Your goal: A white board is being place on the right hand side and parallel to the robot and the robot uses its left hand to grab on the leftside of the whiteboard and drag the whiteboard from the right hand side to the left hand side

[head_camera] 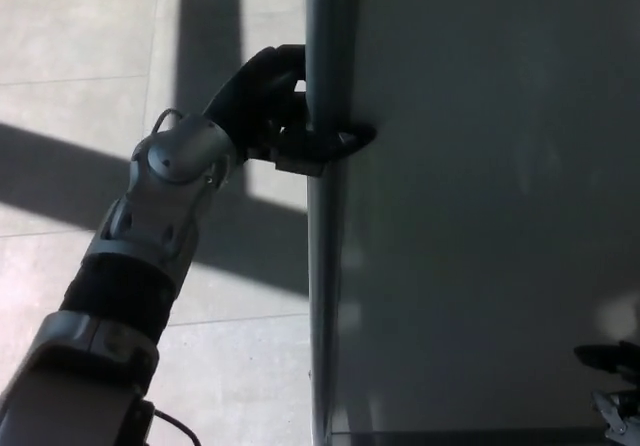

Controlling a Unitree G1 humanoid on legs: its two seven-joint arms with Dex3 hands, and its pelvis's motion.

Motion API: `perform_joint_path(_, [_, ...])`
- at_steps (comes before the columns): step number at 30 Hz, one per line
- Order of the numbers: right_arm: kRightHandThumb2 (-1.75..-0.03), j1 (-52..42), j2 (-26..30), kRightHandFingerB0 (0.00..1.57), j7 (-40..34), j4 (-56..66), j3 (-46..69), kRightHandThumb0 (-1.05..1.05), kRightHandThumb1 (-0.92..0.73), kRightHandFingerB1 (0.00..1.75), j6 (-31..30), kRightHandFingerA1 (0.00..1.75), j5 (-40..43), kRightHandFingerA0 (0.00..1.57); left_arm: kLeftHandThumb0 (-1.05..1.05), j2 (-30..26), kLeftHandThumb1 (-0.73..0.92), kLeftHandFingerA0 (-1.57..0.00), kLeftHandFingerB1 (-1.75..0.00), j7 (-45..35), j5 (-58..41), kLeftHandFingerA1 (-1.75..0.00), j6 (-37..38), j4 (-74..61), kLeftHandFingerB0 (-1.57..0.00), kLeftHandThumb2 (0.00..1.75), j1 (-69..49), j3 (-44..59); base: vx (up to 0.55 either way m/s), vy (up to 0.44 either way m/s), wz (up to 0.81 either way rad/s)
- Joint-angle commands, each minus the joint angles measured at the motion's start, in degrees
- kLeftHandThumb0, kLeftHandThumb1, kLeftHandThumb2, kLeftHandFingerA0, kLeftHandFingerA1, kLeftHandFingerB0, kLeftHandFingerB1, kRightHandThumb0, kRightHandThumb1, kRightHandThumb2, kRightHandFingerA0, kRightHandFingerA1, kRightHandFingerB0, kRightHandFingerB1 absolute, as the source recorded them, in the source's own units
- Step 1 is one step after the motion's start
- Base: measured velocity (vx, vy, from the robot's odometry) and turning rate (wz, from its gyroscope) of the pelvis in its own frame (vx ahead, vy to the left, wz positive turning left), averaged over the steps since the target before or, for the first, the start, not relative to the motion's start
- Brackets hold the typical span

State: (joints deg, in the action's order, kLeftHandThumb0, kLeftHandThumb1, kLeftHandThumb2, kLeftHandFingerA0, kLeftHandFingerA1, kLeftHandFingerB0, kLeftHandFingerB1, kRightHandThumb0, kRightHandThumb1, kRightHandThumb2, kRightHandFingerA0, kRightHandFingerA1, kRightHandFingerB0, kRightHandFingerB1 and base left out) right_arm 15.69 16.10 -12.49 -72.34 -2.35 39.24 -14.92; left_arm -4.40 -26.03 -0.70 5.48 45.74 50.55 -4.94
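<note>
We look down on a floor [70, 56] of big pale tiles, with bright patches of sun and long dark shadows lying across it.

Nearest to us, at the bottom left, our left arm [130, 276] comes up into the picture. It has a grey shell, then a black band, then a round silver wrist with a thin wire looping over it.

At the bottom right corner a small dark bit of our right robot hand [610, 386] peeks in. We cannot tell if it is spread or curled.

Further up, our left robot hand [270, 106] is black and is clenched around the whiteboard's grey frame bar [325, 266]. A dark finger reaches past the bar onto the board face.

The whiteboard [480, 206] fills the right side of the picture, from the middle to the right edge. Its face looks grey in the shade. Its left edge runs straight up and down.
</note>
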Motion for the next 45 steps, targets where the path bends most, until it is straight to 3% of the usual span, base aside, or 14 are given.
perform_joint_path(1, [-0.62, 0.6, 0.7, 0.62, 0.2, -0.1, 0.3, -0.21, -0.74, 0.40, -0.1, 0.56, 0.4, 0.77, -0.32, -7.2, 0.77, -0.90, -1.31, -16.6, -4.3, -1.49, -6.8, 3.2, -0.79, 0.63, 5.1, 1.6, 0.00, 0.000, 0.06])
perform_joint_path(5, [-0.62, 0.9, 0.8, 0.64, 0.5, -0.2, 0.6, -0.20, -0.75, 0.41, 0.0, 0.58, 0.6, 0.78, -0.27, -9.9, 0.71, -0.83, -1.38, -26.9, -7.0, -1.60, -19.0, 2.2, -0.72, 0.61, 8.3, 0.8, 0.00, 0.000, 0.02])
perform_joint_path(7, [-0.62, 1.1, 0.8, 0.64, -0.5, -0.2, 0.2, -0.20, -0.75, 0.41, -0.1, 0.58, -0.1, 0.79, -0.28, -12.0, 0.69, -0.79, -1.37, -33.5, -7.4, -1.62, -19.1, 0.8, -0.77, 0.60, 7.9, -0.6, 0.00, 0.000, 0.04])
perform_joint_path(9, [-0.62, 1.1, 0.8, 0.63, -0.3, -0.2, 0.3, -0.21, -0.74, 0.40, -0.1, 0.58, 0.0, 0.79, -0.31, -12.8, 0.67, -0.83, -1.27, -33.5, -6.5, -1.54, -19.6, -0.9, -0.80, 0.67, 7.4, -1.7, 0.00, 0.000, 0.00])
perform_joint_path(12, [-0.62, 0.9, 0.6, 0.63, -0.2, -0.3, 0.2, -0.19, -0.75, 0.41, 0.2, 0.58, -0.1, 0.78, -0.13, -14.9, 0.78, -0.78, -1.33, -34.2, -6.8, -1.59, -21.1, -4.6, -0.76, 0.64, 5.3, -2.4, 0.00, 0.000, 0.00])
perform_joint_path(20, [-0.62, 0.9, 0.4, 0.63, -0.1, -0.2, 0.6, -0.19, -0.74, 0.40, -0.1, 0.56, 0.3, 0.78, -0.17, -18.8, 0.78, -0.76, -1.31, -35.7, -10.5, -1.58, -25.7, -2.7, -0.80, 0.64, 2.6, 1.6, 0.00, 0.000, 0.00])
perform_joint_path(21, [-0.62, 0.9, 0.5, 0.64, -0.2, -0.2, 0.6, -0.20, -0.75, 0.41, -0.3, 0.56, 0.2, 0.79, -0.22, -20.1, 0.75, -0.84, -1.13, -34.0, -10.4, -1.49, -26.7, -2.7, -0.87, 0.65, 1.8, 2.5, 0.00, 0.000, 0.00])
perform_joint_path(22, [-0.62, 1.0, 0.5, 0.64, -0.2, -0.3, 0.6, -0.21, -0.75, 0.41, -0.4, 0.56, 0.3, 0.78, -0.22, -21.0, 0.76, -0.83, -1.18, -33.8, -10.2, -1.53, -24.6, -3.6, -0.85, 0.65, 0.8, 2.8, 0.00, 0.000, 0.00])
perform_joint_path(23, [-0.62, 1.1, 0.4, 0.63, -0.2, -0.3, 0.6, -0.20, -0.74, 0.40, -0.4, 0.56, 0.3, 0.78, -0.27, -21.7, 0.59, -1.21, -1.18, -34.2, -10.0, -1.35, -22.7, -4.0, -0.99, 0.98, 0.2, 3.1, 0.00, 0.000, 0.00])
perform_joint_path(24, [-0.62, 1.1, 0.4, 0.63, -0.3, -0.3, 0.6, -0.20, -0.74, 0.40, -0.4, 0.56, 0.2, 0.78, -0.27, -22.2, 0.59, -1.21, -1.18, -34.6, -10.0, -1.35, -21.5, -4.0, -0.99, 0.98, -0.2, 3.3, 0.00, 0.000, 0.00])
perform_joint_path(25, [-0.62, 1.1, 0.4, 0.64, -0.5, -0.3, 0.5, -0.20, -0.75, 0.41, -0.4, 0.57, 0.0, 0.79, -0.13, -23.1, 0.81, -0.80, -1.32, -36.0, -10.8, -1.63, -21.4, -4.1, -0.76, 0.66, -0.7, 4.0, 0.00, 0.000, 0.00])
perform_joint_path(35, [-0.62, 1.2, 0.3, 0.63, -0.5, -0.3, 0.3, -0.18, -0.74, 0.41, -0.6, 0.56, -0.2, 0.78, -0.14, -31.9, 0.84, -0.77, -1.47, -41.2, -11.3, -1.69, -16.7, -1.3, -0.70, 0.62, -3.3, 7.6, 0.00, 0.000, 0.00])
perform_joint_path(39, [-0.62, 1.2, 0.5, 0.64, -0.9, -0.4, 0.0, -0.18, -0.75, 0.41, -0.7, 0.58, -0.6, 0.80, -0.11, -35.0, 0.83, -0.86, -1.33, -42.6, -10.6, -1.53, -15.6, 2.3, -0.81, 0.65, -3.2, 8.2, 0.00, 0.000, 0.00])
perform_joint_path(45, [-0.62, 1.3, 0.6, 0.64, -1.1, -0.5, -0.2, -0.20, -0.76, 0.41, -1.2, 0.56, -0.8, 0.80, -0.09, -38.3, 0.83, -0.89, -1.33, -45.8, -10.7, -1.55, -12.3, 6.5, -0.82, 0.68, -3.4, 9.7, 0.00, 0.000, 0.00])
